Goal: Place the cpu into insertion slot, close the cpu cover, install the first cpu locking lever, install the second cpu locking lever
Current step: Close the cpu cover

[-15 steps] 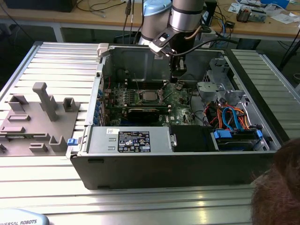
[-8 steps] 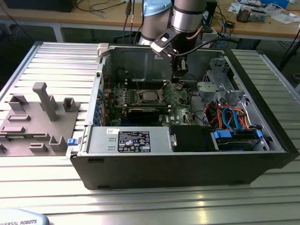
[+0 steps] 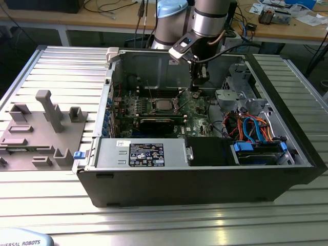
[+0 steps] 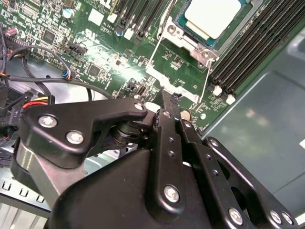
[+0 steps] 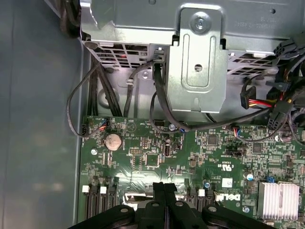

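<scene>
The cpu (image 3: 163, 106) lies flat in the socket of the green board (image 3: 200, 110), its silver top (image 4: 212, 16) bare. The cpu cover (image 4: 155, 71), a thin silvery frame with a square window, is swung open off the socket toward my gripper (image 4: 170, 95). The gripper's black fingers are pressed together, and their tips sit at the cover's outer edge. In the exterior view the gripper (image 3: 196, 91) hangs low over the board, just to the exterior view's right of the socket. The first wrist view shows the shut fingers (image 5: 164, 188) above the board's edge.
The board sits inside an open computer case (image 3: 287, 169). Memory slots (image 4: 248, 52) flank the socket. A metal drive cage (image 5: 198, 57) with black cables (image 5: 157, 95) stands close by. A heat sink (image 5: 281, 198) and coin cell (image 5: 113, 140) are on the board. A grey fixture (image 3: 46, 128) lies outside.
</scene>
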Tool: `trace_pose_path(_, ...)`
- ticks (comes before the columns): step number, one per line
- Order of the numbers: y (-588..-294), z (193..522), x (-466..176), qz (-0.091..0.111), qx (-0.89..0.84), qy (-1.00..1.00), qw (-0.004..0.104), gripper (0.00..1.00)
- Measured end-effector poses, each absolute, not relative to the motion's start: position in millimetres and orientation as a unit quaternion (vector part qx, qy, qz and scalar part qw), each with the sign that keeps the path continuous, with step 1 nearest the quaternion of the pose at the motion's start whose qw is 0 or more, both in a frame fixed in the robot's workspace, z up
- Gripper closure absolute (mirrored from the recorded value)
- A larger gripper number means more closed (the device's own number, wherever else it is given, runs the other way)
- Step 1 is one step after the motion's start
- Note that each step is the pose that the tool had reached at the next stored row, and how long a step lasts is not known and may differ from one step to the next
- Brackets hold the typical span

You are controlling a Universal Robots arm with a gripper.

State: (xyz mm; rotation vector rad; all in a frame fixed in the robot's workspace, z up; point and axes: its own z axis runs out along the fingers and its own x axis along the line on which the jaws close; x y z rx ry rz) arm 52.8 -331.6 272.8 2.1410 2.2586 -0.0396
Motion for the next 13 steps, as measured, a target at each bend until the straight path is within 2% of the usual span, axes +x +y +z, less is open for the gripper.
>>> trace_pose_path(13,-329.7,255.3,59.4,-0.014,0.684,0.729,0.013,0.89)
